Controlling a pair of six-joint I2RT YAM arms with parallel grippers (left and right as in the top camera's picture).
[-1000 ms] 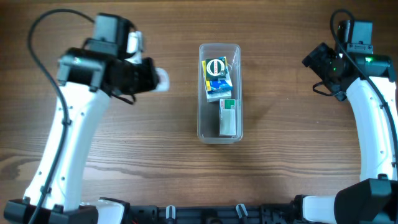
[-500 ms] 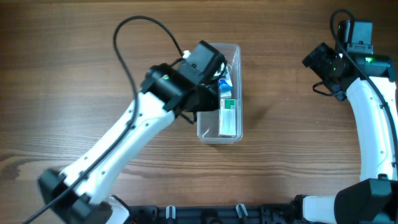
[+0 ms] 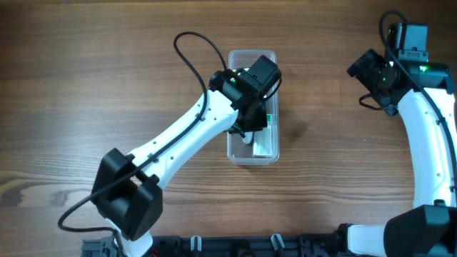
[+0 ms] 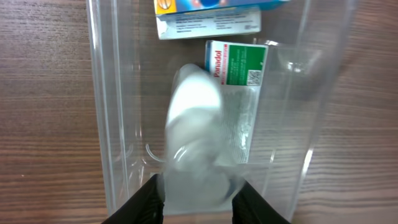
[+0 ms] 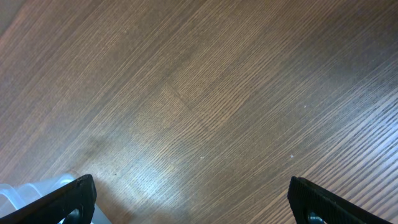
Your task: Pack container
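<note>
One white bottle [image 4: 194, 130] just released by L fingers [image 4: 142, 208] over container [image 4: 99, 124]; R fingers [image 5: 68, 200] spread wide above table [image 5: 205, 93].

The left arm [image 3: 178, 135] is pointing toward one o'clock, left gripper [image 4: 198, 200] releasing a white bottle [image 4: 194, 134]; right gripper [image 5: 193, 202] is hanging wide open at two o'clock.

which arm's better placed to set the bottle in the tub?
Left. The left gripper is releasing the white bottle over the tub; the right gripper hangs open over the table, away from it.
</note>
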